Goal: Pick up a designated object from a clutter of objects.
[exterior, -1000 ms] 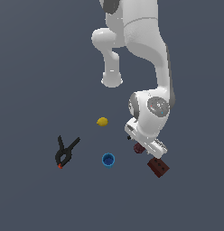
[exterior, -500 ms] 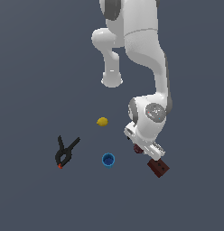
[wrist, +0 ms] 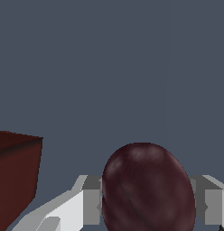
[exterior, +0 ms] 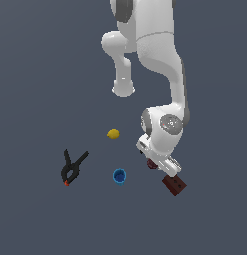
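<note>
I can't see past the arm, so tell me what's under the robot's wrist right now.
The maroon ball sits between the gripper fingers; the exterior view shows only a sliver of it. The brown block lies beside it. Whether the pads touch the ball is hidden.

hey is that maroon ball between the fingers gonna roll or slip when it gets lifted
The maroon ball looks rounded and smooth, so it would probably roll if released. The fingers flank its widest part, so it may hold, though a curved surface could slip.

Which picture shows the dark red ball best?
The wrist view: the maroon ball shows large at the bottom of it, sitting between the gripper's fingers. In the exterior view only a sliver peeks out under the arm.
</note>
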`<state>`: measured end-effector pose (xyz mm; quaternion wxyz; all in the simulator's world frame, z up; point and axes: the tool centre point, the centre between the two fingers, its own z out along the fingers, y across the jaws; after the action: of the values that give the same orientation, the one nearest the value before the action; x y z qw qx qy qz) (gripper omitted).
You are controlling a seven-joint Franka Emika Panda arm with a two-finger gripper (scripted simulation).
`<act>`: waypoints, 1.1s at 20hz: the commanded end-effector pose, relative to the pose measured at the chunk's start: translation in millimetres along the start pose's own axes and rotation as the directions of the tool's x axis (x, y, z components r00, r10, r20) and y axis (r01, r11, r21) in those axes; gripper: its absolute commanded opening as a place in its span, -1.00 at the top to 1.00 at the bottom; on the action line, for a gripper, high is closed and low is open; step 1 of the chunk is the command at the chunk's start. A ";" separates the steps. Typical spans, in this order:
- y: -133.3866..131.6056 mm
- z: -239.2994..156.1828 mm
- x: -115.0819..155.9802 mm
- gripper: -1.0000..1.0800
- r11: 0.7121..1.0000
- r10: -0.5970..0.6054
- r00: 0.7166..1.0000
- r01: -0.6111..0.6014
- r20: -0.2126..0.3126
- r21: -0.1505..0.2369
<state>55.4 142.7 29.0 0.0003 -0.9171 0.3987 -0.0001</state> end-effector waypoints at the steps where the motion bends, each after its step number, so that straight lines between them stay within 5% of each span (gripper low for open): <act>1: 0.6 -0.6 0.2 1.00 1.000 0.000 1.000 0.000 0.000 0.000; 11: 23.0 -25.6 6.2 1.00 1.000 0.000 1.000 0.000 0.000 0.000; 22: 84.5 -94.5 22.9 1.00 1.000 0.000 1.000 0.000 0.001 0.000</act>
<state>14.6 77.1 111.8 0.0001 -0.9171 0.3987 0.0005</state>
